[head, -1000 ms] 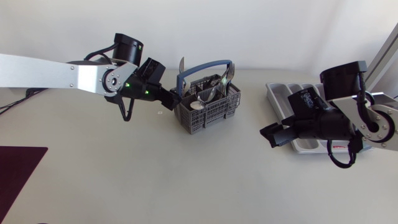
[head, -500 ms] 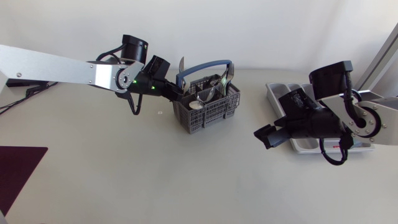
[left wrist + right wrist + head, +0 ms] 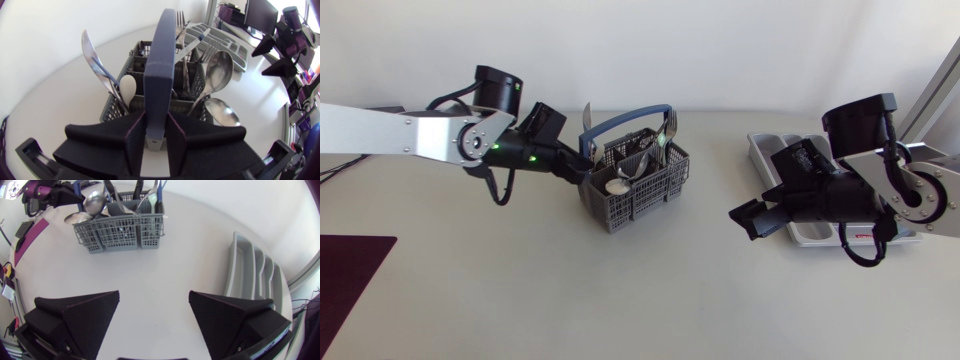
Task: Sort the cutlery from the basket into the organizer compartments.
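Note:
The grey cutlery basket (image 3: pixel 638 190) stands left of the table's middle, holding a knife (image 3: pixel 585 119), spoons (image 3: pixel 617 185) and forks (image 3: pixel 669 126). My left gripper (image 3: pixel 588 157) is shut on the near end of the basket's blue handle (image 3: pixel 625 118). In the left wrist view both fingers press the handle (image 3: pixel 160 75) from two sides, with the knife (image 3: pixel 95 55) and a spoon (image 3: pixel 218 67) ahead. The grey organizer (image 3: pixel 775 150) lies at the right. My right gripper (image 3: pixel 748 220) hangs open and empty beside it, and its wrist view shows the basket (image 3: pixel 120 230) and the organizer (image 3: pixel 252 275) ahead.
A dark maroon mat (image 3: pixel 350 275) lies at the table's front left corner. Bare table stretches between the basket and the organizer. My left arm (image 3: pixel 50 192) shows behind the basket in the right wrist view.
My left gripper has shut on the basket's handle and pulled the basket a little to the left and towards the front. The right arm has shifted slightly left, its gripper staying open.

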You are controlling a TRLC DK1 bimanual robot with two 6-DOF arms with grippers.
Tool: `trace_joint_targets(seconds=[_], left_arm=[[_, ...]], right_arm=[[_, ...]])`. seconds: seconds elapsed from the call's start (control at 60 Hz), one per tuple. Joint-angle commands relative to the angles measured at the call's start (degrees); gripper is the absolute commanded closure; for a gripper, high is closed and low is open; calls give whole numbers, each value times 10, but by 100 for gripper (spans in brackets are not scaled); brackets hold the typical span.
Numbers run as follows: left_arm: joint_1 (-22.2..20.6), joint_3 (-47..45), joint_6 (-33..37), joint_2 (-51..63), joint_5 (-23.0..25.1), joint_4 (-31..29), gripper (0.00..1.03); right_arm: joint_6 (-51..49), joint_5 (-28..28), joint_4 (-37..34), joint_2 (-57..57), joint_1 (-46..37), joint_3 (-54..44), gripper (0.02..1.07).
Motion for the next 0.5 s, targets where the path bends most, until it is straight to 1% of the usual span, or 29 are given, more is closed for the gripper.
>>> trace_joint_targets(seconds=[0.0, 0.2, 0.283, 0.317, 0.35, 0.367, 0.433, 0.45, 0.467, 0.483], left_arm=[[16, -61, 6, -60, 31, -28, 100], [20, -176, 38, -185, 48, -68, 100], [18, -217, 47, -237, 51, -73, 99], [19, -223, 48, -246, 51, -77, 91], [20, -225, 51, -249, 51, -82, 81], [22, -225, 53, -251, 51, -87, 73], [30, -225, 60, -261, 51, -102, 53], [32, -223, 60, -263, 51, -104, 49], [36, -223, 60, -269, 51, -108, 44], [40, -223, 60, -274, 51, -111, 41]], right_arm=[[-4, 2, -16, -15, 7, -1, 7], [-2, 9, -24, -42, 20, -10, 7], [4, 15, -24, -44, 29, -12, 7], [7, 18, -21, -43, 36, -13, 7], [9, 22, -19, -40, 42, -13, 7], [9, 24, -17, -38, 44, -12, 7], [11, 27, -12, -28, 53, -9, 7], [12, 27, -12, -27, 55, -6, 7], [12, 29, -12, -22, 57, -4, 7], [12, 29, -12, -19, 57, -2, 7]])
